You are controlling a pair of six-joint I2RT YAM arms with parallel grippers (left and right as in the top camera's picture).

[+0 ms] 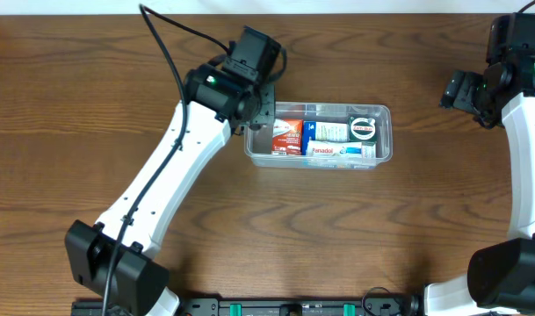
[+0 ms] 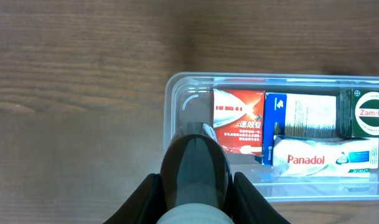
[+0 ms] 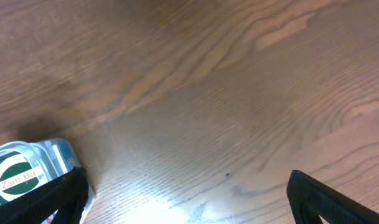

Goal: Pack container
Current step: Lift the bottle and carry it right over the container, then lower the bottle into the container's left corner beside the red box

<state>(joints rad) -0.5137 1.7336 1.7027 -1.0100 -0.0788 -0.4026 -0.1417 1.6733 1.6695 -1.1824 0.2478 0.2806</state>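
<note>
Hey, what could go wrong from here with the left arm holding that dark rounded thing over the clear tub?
The dark glossy rounded item in the left pincer hangs over the narrow free end of the clear plastic rectangular container; it might catch the end wall going down. It may also land on the red and white box beside that gap and sit tilted.

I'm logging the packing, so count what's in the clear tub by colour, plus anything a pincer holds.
Red and white box: 1
Blue and white boxes: 2
Green Zam-Buk pack: 1
Dark rounded item in left pincer: 1
Total: 5
</note>
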